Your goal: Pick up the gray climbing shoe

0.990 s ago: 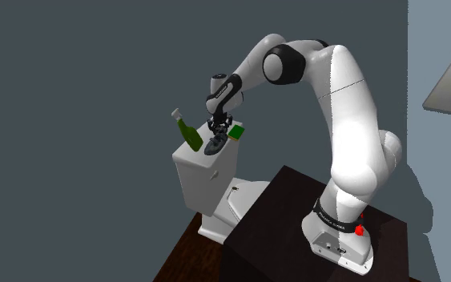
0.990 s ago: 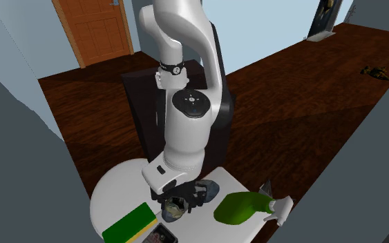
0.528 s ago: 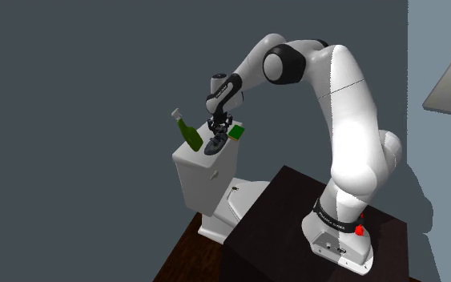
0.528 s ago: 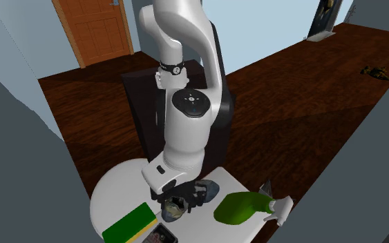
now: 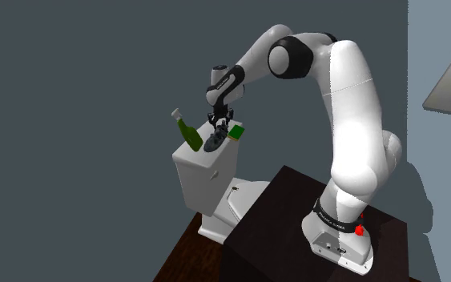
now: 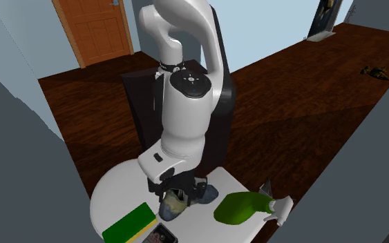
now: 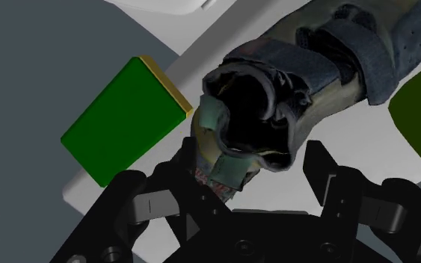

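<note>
Shoulder view gives us a white toilet (image 5: 230, 207) against a dark grey wall, standing on a dark wood floor (image 5: 185, 258). On its tank lid (image 5: 202, 158), from that view's left to right, we see a green bottle (image 5: 188, 133), the climbing shoe (image 5: 213, 143) and a small green box (image 5: 235, 132), with the black stand (image 5: 275, 232) further right.

The second exterior view adds what the first hides: an orange-brown door (image 6: 92, 27) at upper left, a wide stretch of the wood floor, and a small dark object (image 6: 377, 70) lying on it far to the right. The wrist view brings us close to the shoe. It is grey-olive with dark straps, its open heel end faces the camera, and it has the box on one side and the bottle on the other.

The tool (image 7: 250, 179) is open around the shoe's heel, one finger (image 7: 322, 168) pressed against it. The shoe lies flat on the lid. The arm rises from the stand, bends at a high elbow and reaches leftward, its wrist pointing down over the tank lid.
</note>
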`<state>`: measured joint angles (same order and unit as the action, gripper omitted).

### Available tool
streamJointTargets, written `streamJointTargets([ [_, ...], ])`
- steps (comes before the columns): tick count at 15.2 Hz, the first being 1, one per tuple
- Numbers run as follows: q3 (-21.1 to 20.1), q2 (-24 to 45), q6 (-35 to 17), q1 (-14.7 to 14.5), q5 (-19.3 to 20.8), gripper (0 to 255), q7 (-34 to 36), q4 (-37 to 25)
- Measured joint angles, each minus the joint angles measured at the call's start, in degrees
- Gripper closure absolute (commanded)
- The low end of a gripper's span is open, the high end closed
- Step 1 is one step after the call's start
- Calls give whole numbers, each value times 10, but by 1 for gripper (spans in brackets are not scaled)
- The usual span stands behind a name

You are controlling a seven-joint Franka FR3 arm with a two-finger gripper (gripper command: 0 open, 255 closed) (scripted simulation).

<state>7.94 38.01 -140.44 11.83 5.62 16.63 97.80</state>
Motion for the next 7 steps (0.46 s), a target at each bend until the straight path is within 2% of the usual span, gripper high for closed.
streamJointTargets([
  [7,1,-32,35,-2,1,255,-4,-3],
])
